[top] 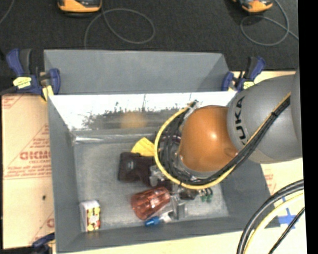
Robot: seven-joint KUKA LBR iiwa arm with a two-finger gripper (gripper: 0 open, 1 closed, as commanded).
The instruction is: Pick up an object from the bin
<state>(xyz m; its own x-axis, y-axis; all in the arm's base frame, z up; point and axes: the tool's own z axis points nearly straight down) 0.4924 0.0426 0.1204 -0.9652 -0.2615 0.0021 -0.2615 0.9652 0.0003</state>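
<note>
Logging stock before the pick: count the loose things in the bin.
5: a yellow piece at the back, a dark brown block in the middle, a red clear-plastic thing and a blue bit front centre, a small box front left. The arm may hide more.

The letters "UKA" stand on the robot's grey arm (263,120).

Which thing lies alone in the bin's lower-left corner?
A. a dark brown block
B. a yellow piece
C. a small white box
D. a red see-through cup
C: the white box sits by itself in that corner of the bin, near its left wall.
</note>
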